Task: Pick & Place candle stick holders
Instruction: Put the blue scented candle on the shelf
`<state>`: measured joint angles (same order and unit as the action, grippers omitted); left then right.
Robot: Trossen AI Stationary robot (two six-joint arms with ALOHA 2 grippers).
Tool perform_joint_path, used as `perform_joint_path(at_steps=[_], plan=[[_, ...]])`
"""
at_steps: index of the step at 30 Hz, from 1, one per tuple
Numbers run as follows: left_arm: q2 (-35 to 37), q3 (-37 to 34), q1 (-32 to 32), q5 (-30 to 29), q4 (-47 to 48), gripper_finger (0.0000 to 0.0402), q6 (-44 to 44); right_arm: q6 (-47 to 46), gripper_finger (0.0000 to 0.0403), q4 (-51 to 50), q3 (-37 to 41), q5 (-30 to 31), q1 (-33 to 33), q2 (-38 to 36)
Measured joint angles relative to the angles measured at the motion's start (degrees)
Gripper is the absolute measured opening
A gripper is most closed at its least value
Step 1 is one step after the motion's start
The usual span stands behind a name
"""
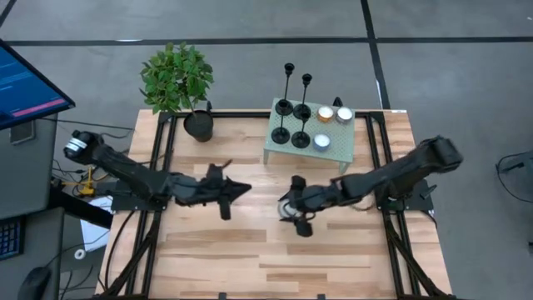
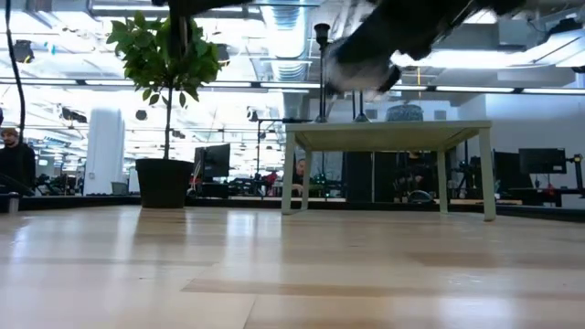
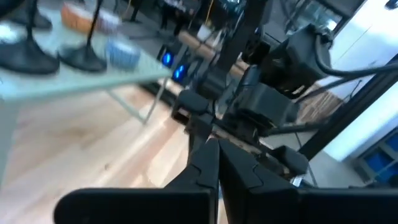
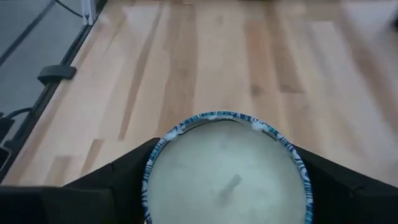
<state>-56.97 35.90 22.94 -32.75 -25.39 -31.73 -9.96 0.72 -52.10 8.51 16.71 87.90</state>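
Black candlesticks (image 1: 293, 108) stand upright on the small green table (image 1: 337, 150), beyond both arms. Left gripper (image 1: 237, 190), clenched and empty, waits left of that table. Right gripper (image 1: 297, 218), nearer it, grasps a blue-rimmed candle (image 4: 227, 168), not a candlestick.

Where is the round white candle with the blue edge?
The white candle with the blue rim sits between the right gripper's fingers, above the bare wood at the middle of the table, in front of the small green table.
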Motion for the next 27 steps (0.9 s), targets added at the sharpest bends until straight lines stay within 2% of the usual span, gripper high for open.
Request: perform_joint_path(at_steps=[6, 13, 21, 27], plan=[[5.4, 0.0, 0.1, -0.7, 0.1, 0.0004, 4.3, -2.8, 0.0290, -18.2, 0.0, 6.0, -0.6, -14.9], [6.4, 0.0, 0.1, -0.7, 0.1, 0.0004, 6.2, -9.2, 0.0290, -35.3, 0.0, 15.6, -2.6, -29.0], [6.0, 0.0, 0.1, -0.7, 0.0, 0.0004, 6.1, -13.5, 0.0292, -50.7, 0.0, 24.5, -7.7, -40.6], [6.0, 0.0, 0.1, -0.7, 0.1, 0.0004, 6.5, -12.6, 0.0292, -55.4, 0.0, 26.0, -15.7, -45.2]])
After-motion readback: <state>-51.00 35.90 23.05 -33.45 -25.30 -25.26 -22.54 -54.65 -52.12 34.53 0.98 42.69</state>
